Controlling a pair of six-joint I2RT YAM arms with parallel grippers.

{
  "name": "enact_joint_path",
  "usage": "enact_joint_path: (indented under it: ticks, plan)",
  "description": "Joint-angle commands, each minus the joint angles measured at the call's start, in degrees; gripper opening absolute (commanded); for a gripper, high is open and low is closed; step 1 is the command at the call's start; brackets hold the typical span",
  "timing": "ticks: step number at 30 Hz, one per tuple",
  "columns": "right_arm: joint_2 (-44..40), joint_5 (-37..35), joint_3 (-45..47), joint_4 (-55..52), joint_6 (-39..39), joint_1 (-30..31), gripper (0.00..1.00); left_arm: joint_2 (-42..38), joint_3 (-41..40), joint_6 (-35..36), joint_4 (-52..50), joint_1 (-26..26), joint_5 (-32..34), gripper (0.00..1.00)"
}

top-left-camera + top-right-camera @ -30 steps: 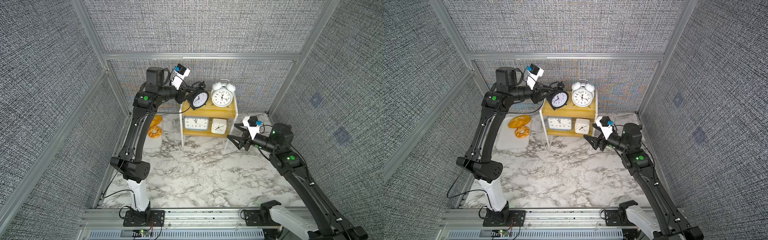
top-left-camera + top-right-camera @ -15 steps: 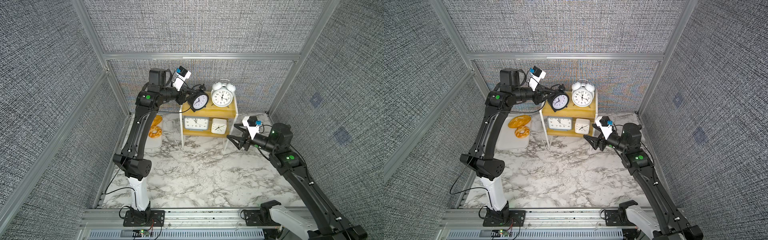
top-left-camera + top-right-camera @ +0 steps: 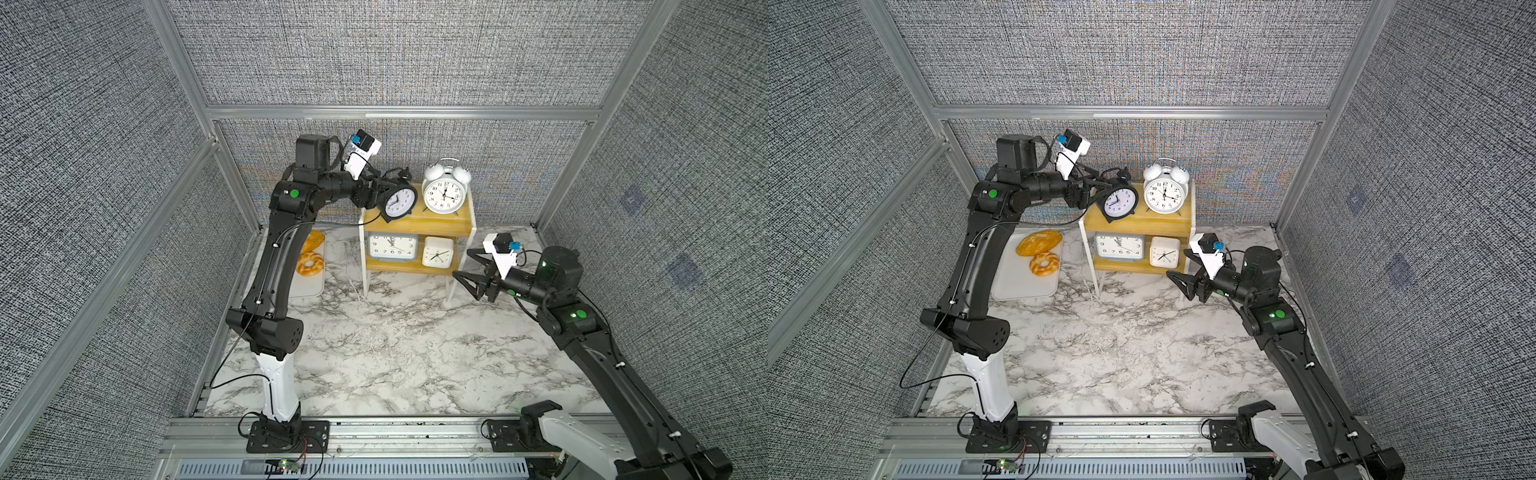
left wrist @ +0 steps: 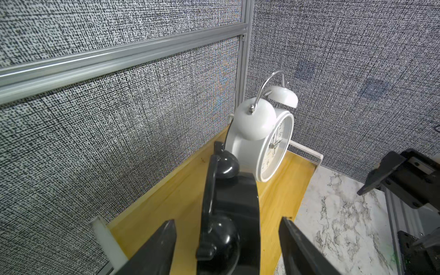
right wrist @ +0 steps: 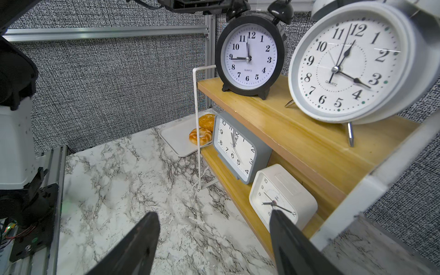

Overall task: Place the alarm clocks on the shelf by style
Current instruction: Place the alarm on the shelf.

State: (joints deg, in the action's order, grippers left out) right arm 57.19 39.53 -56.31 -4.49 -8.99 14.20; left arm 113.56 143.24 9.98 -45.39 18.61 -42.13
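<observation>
Black plastic, round and twin-belled, the last alarm clock [image 5: 250, 54] stands on its feet at the left end of the yellow wooden top board of the two-tier white-framed shelf [image 3: 415, 226], just beside the round white twin-bell clock [image 3: 445, 194]. Below sit the grey-blue rounded-rectangle clock [image 3: 392, 248] and the small white square clock [image 3: 437, 252]. Round pair above, boxy pair below: the sorting looks complete, and the step in hand is the release.

In the left wrist view, the left gripper [image 4: 227, 221] straddles the black clock, and its fingers [image 4: 162, 245] are spread with a gap on each side. The next move calls for a straight retreat, clear of the bells and handle.

That clock sits close to the board's end, so a nudge could tip it off. Free air lies leftward above the white tray of bread [image 3: 1017, 286]; the back wall is close. The right gripper [image 3: 462, 262] hangs spread and empty near the shelf's right leg, over the bare marble tabletop [image 3: 395, 340].
</observation>
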Motion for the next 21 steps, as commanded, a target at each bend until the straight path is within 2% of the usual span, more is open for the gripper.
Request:
enact_joint_path:
  ticks: [1, 7, 12, 21]
  plan:
    - [-0.05, 0.37, -0.02, 1.15, 0.50, -0.02, 0.77, -1.03, -0.64, 0.80, -0.93, -0.07, 0.36, 0.77]
    - [-0.02, 0.28, 0.32, 1.15, 0.38, 0.02, 0.77, -6.06, -8.05, 4.41, -0.68, -0.08, 4.44, 0.79]
    - [0.21, 0.55, 0.75, 1.41, 0.57, -0.01, 0.77, -12.12, -17.68, 6.16, 4.35, -0.07, 6.79, 0.83]
    - [0.55, 1.34, 0.59, 2.03, 1.13, 0.04, 0.77, -13.14, -23.15, 8.23, 5.98, 0.29, 8.96, 0.82]
